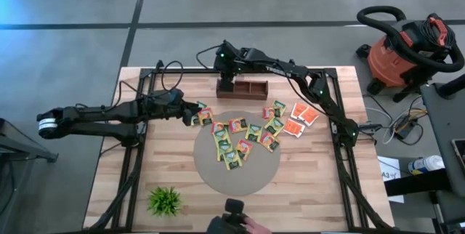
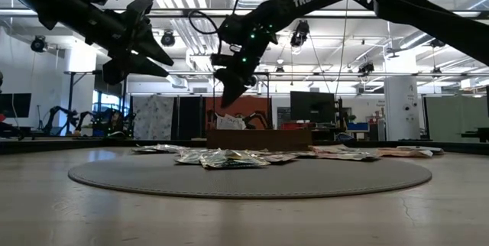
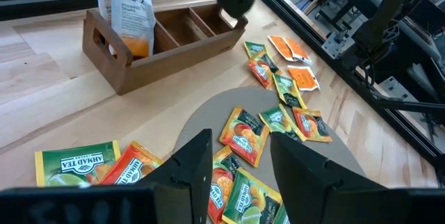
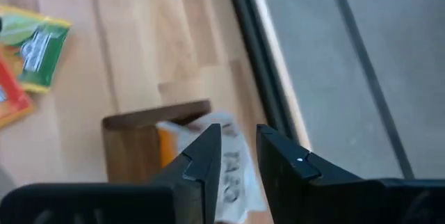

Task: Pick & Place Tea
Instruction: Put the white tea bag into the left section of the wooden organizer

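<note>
Right wrist view: tea sachet (image 4: 226, 165) beneath right tool (image 4: 240, 156).

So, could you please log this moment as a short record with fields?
scene: wooden table with a round grey mat
tea: sachets scattered over the mat and beside it
box: wooden box, two white sachets upright in its end compartment
right gripper: open, above the white sachets
left gripper: open, raised just outside the mat's edge
other: green plant

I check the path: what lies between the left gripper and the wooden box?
High view: only bare tabletop separates the left gripper from the wooden box; tea sachets lie nearer the mat.
</note>
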You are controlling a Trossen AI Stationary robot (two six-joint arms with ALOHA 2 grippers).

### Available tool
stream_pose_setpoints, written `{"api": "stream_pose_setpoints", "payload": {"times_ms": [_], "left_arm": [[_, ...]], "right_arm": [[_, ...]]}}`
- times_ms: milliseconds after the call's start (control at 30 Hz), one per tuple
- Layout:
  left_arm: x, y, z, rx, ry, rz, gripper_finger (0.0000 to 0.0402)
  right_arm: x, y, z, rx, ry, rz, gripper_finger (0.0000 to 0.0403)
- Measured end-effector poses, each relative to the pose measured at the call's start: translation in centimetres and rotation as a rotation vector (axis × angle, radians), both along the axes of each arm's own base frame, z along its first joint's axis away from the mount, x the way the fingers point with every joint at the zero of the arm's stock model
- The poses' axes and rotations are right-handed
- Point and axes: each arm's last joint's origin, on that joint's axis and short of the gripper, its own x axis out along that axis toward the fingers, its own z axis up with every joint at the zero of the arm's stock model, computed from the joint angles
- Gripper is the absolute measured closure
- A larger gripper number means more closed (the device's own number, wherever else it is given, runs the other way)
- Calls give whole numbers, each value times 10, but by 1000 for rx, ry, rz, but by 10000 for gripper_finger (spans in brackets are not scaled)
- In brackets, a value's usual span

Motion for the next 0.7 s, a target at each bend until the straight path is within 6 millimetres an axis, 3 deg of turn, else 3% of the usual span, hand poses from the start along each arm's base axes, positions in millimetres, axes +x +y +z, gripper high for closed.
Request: {"api": "stream_pose_setpoints", "payload": {"times_ms": [233, 533, 700], "left_arm": [[0, 0, 0, 0, 0, 0, 262], [0, 0, 0, 4, 2, -2, 262], [0, 0, 0, 13, 5, 2, 262]], "right_arm": [[-9, -2, -5, 59, 71, -40, 321], [-32, -31, -10, 192, 75, -26, 321], [-39, -39, -13, 179, 88, 26, 321]]}}
